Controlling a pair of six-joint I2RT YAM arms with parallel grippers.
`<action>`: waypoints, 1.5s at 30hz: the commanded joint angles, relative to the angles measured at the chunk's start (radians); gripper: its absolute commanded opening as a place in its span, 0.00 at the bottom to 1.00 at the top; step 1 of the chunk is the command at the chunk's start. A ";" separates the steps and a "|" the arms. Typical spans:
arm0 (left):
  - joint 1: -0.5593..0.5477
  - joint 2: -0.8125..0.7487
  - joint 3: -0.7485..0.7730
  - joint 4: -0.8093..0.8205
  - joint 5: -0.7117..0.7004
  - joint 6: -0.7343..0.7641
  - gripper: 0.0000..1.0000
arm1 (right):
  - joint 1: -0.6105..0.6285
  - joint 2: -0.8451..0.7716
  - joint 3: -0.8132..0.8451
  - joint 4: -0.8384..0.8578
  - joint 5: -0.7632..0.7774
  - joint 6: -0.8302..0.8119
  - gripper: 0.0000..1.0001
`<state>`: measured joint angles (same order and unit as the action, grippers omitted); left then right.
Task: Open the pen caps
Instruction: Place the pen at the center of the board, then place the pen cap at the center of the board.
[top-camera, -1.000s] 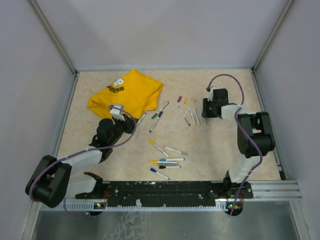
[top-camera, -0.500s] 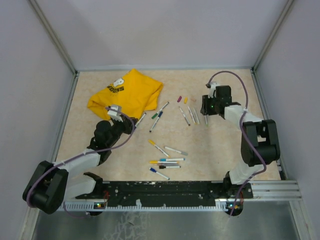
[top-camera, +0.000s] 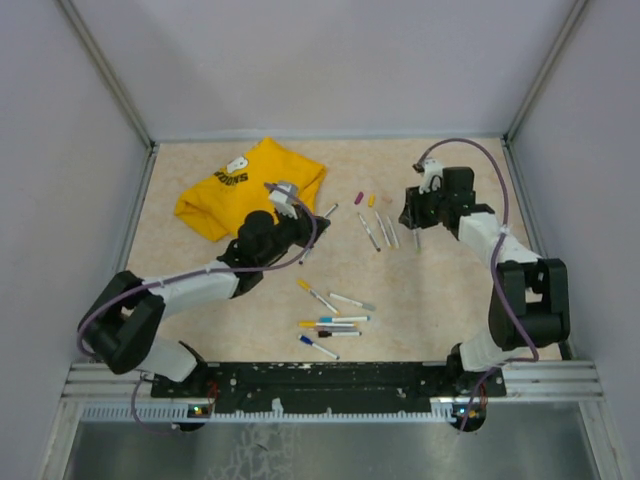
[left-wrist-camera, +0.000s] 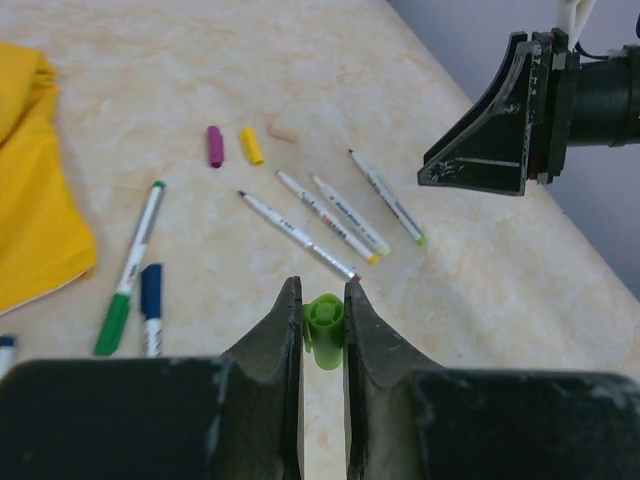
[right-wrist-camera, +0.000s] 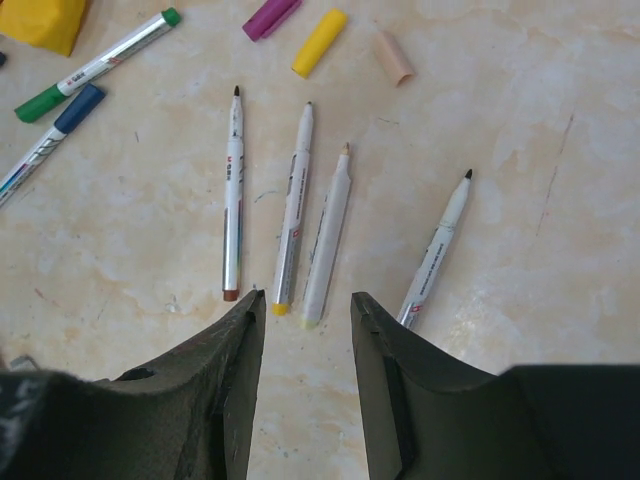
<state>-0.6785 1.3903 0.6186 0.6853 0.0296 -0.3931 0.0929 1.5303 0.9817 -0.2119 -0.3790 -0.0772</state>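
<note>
My left gripper (left-wrist-camera: 322, 290) (top-camera: 305, 222) is shut on a green pen cap (left-wrist-camera: 326, 328), held well above the table. Ahead of it lie loose purple (left-wrist-camera: 214, 146), yellow (left-wrist-camera: 251, 145) and beige (left-wrist-camera: 285, 131) pen caps. My right gripper (right-wrist-camera: 306, 300) (top-camera: 410, 218) stands open with nothing between its fingers, low over several uncapped pens: a brown-ended one (right-wrist-camera: 233, 195), a yellow-ended one (right-wrist-camera: 293, 205), a pale one (right-wrist-camera: 330, 230) and one off to the right (right-wrist-camera: 435, 250). A green-capped pen (left-wrist-camera: 128, 275) and a blue-capped pen (left-wrist-camera: 151, 305) lie to the left.
A crumpled yellow T-shirt (top-camera: 240, 185) lies at the back left, close to my left arm. Several capped pens (top-camera: 330, 325) are bunched near the front middle of the table. Metal rails and grey walls (top-camera: 130, 110) enclose the tabletop.
My left arm has swung right and forward from beside the T-shirt toward the uncapped pens, keeping the green cap. The right jaws have widened slightly and shifted a little farther back.
</note>
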 joint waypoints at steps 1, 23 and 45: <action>-0.056 0.183 0.217 -0.127 -0.032 -0.072 0.00 | -0.051 -0.076 0.018 -0.007 -0.105 -0.028 0.40; -0.147 1.027 1.415 -0.705 -0.140 -0.306 0.00 | -0.214 -0.022 0.020 0.017 -0.005 0.144 0.39; -0.145 1.307 1.659 -0.541 -0.201 -0.378 0.08 | -0.232 -0.019 0.010 0.029 0.007 0.175 0.37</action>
<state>-0.8230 2.6568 2.2322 0.0944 -0.1661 -0.7563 -0.1295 1.5169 0.9813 -0.2241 -0.3729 0.0875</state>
